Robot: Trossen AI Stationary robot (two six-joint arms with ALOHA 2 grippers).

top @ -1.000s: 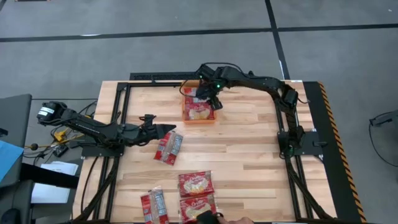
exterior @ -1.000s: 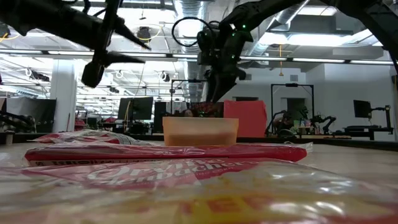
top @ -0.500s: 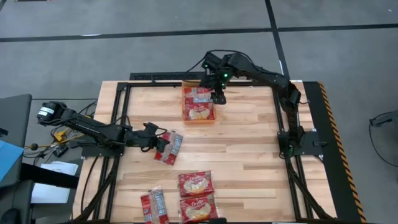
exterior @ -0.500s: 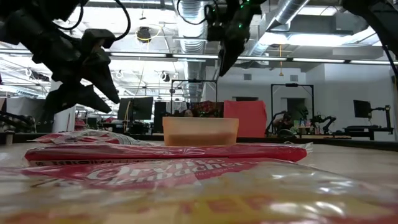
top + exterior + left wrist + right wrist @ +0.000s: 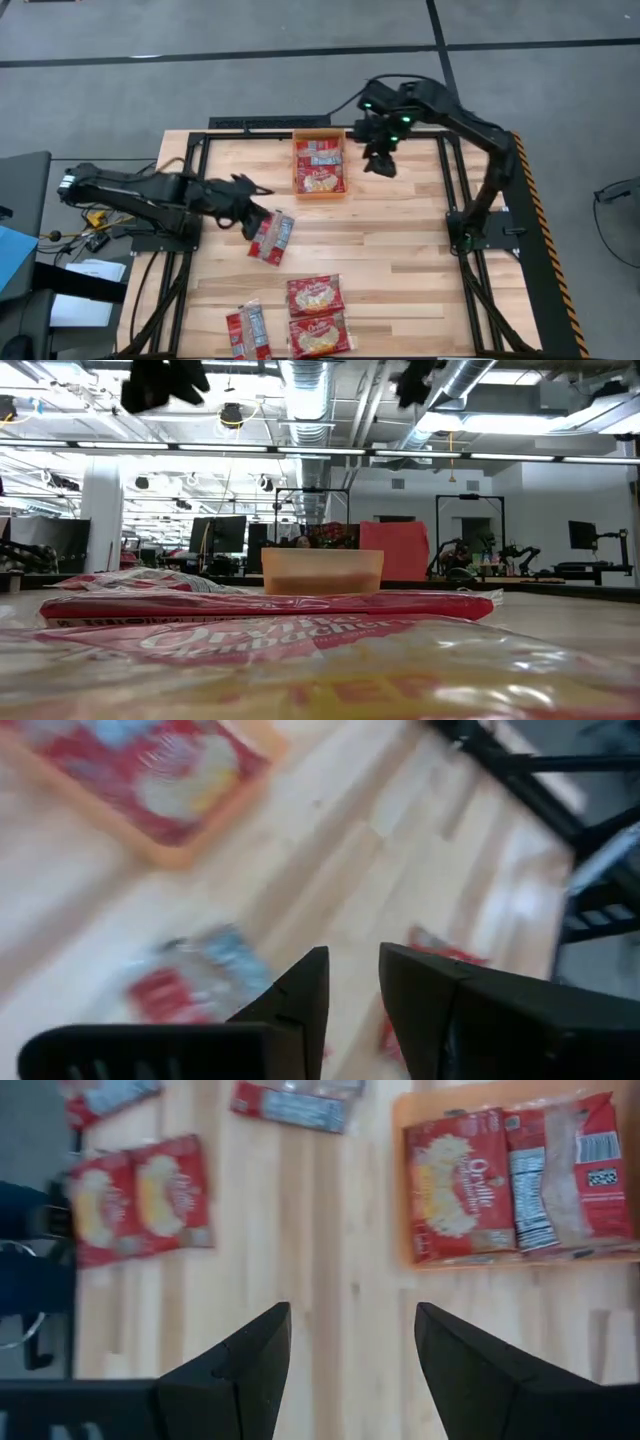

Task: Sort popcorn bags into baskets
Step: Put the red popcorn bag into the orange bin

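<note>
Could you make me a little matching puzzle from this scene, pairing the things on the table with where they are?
Things:
1. orange basket
2. left gripper
3. right gripper
4. three popcorn bags

Places:
A. above the bare wood beside the basket, fingers apart
B. at the table's far edge, with two bags inside
C. lying together at the table's near edge
D. over the lone bag lying mid-table

Pairs: 1-B, 2-D, 3-A, 4-C

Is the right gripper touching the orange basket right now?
Apart. The right wrist view shows the right gripper open over bare wood, clear of the basket.
</note>
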